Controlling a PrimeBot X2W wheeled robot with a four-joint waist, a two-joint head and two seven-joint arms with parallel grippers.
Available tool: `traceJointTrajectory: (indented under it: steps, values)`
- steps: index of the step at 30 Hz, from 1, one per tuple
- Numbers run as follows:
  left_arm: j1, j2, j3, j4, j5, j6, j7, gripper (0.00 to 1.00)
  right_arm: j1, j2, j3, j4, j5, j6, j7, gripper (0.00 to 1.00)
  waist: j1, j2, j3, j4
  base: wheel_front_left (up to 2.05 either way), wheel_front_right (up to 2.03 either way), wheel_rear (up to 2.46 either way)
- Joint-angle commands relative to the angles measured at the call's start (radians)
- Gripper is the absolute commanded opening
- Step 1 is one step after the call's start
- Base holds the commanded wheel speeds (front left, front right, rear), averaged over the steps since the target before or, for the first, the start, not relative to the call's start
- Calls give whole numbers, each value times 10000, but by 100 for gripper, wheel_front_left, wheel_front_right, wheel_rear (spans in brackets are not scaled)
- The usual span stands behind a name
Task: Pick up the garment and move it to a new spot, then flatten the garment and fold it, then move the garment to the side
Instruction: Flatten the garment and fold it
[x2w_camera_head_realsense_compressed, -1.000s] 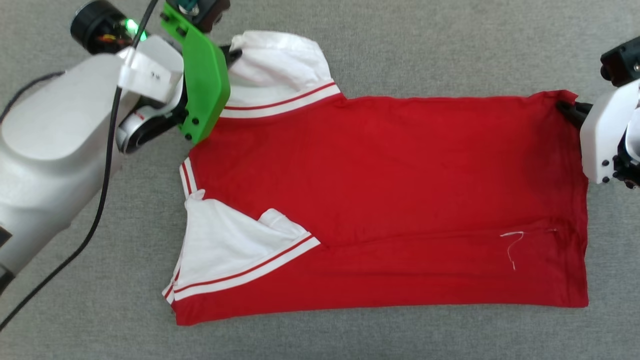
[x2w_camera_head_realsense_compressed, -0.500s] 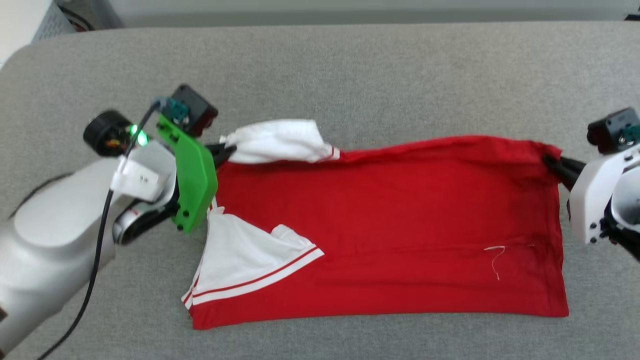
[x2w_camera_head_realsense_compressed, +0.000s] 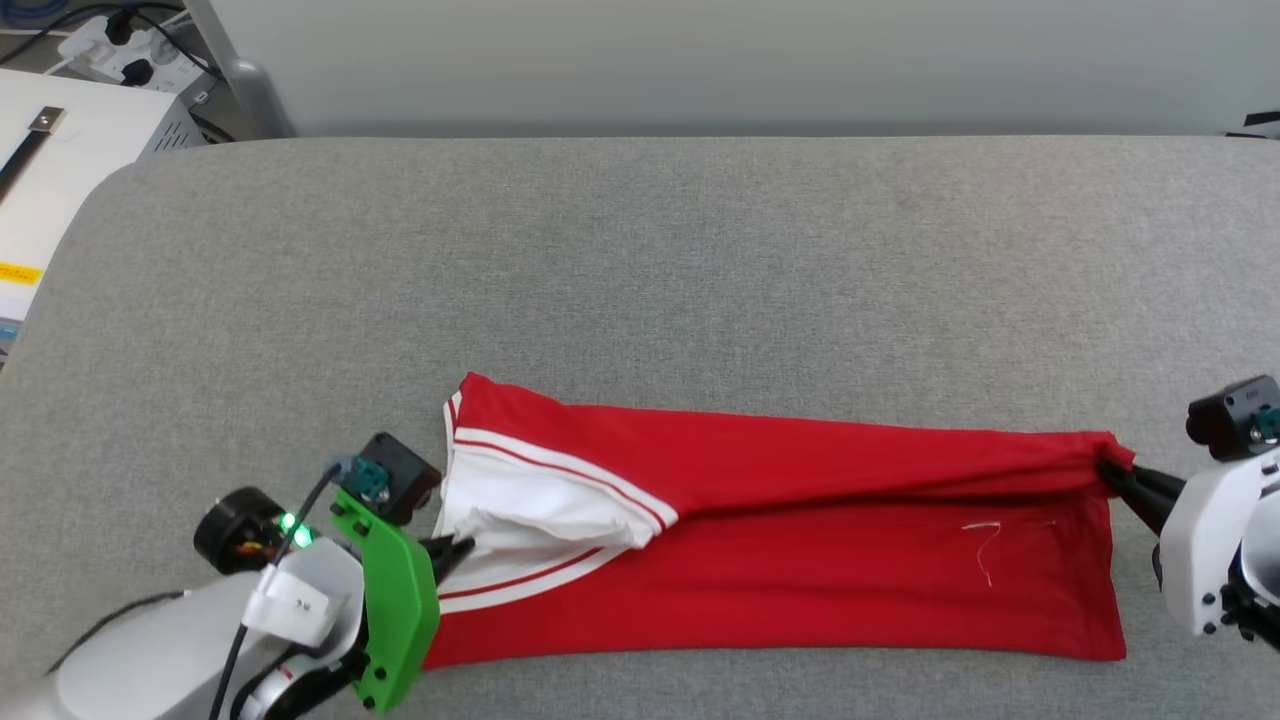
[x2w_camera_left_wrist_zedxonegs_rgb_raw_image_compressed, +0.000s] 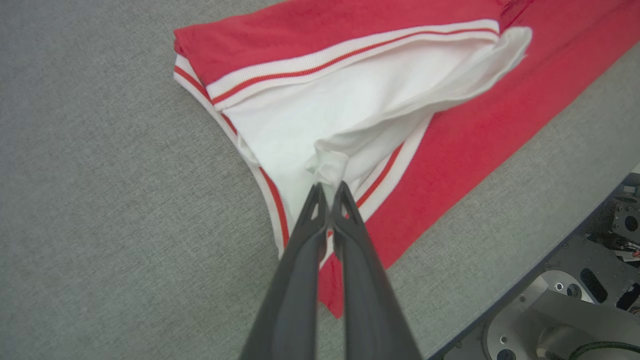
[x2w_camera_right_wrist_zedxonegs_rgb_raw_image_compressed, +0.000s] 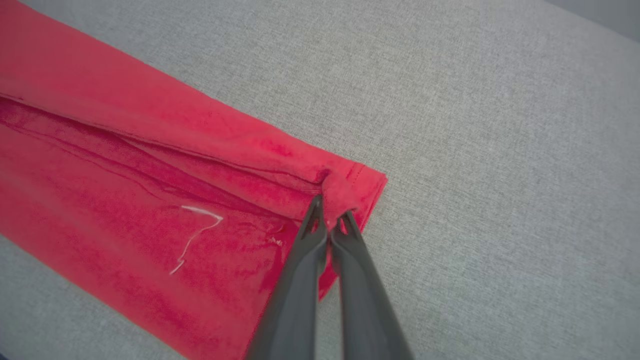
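Note:
The red garment (x2w_camera_head_realsense_compressed: 800, 560) lies as a long strip near the front edge of the grey table, its far half folded toward me over the near half. Its print is hidden. My left gripper (x2w_camera_head_realsense_compressed: 458, 548) is shut on the bunched white sleeve (x2w_camera_left_wrist_zedxonegs_rgb_raw_image_compressed: 350, 125) at the strip's left end, also seen from the wrist with the left gripper (x2w_camera_left_wrist_zedxonegs_rgb_raw_image_compressed: 330, 187) pinching white cloth. My right gripper (x2w_camera_head_realsense_compressed: 1112, 470) is shut on the red hem corner (x2w_camera_right_wrist_zedxonegs_rgb_raw_image_compressed: 345, 192) at the right end; from its wrist the right gripper (x2w_camera_right_wrist_zedxonegs_rgb_raw_image_compressed: 330, 217) holds a small red fold.
The grey padded table (x2w_camera_head_realsense_compressed: 640, 260) stretches far behind the garment. A white box (x2w_camera_head_realsense_compressed: 60, 170) and cables stand beyond its left corner. A loose white thread (x2w_camera_head_realsense_compressed: 985, 545) lies on the red cloth. Robot base parts (x2w_camera_left_wrist_zedxonegs_rgb_raw_image_compressed: 575, 310) show below the table's front edge.
Both grippers have pulled the garment's far edge toward me, folding the shirt in half lengthwise. The head camera has tilted up, so the table's far edge now shows.

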Motion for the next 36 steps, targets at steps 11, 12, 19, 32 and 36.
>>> traceJointTrajectory:
  steps: [11, 12, 19, 32, 36]
  values:
    - [1058, -556, 32, 482, -152, 203, -217, 0, 1088, 446, -264, 395, 140, -4, 75, 11, 1, -1, 275, 85, 0, 0, 0]
    - [1094, -614, 32, 590, -112, 207, -288, 17, 1132, 493, -293, 416, 146, -4, 57, 45, 1, -1, 270, 77, 0, 0, 0]
    - [1710, -857, 619, 996, 343, 1166, -2573, 100, 1544, 406, -1296, -434, 553, -4, -479, 100, 1, -1, -257, -2, 0, 0, 0]
    - [2684, -1233, 2804, 609, 1744, 3909, -4718, 100, 2230, -938, -3275, -2080, 1579, -4, 1634, 100, 1, -1, -396, 323, 0, 0, 0]
    - [3308, -1723, 4340, -11, 3133, 4420, -4724, 100, 2487, -1059, -3587, -1870, 1974, -4, 2664, 100, 1, -1, -193, 519, 0, 0, 0]
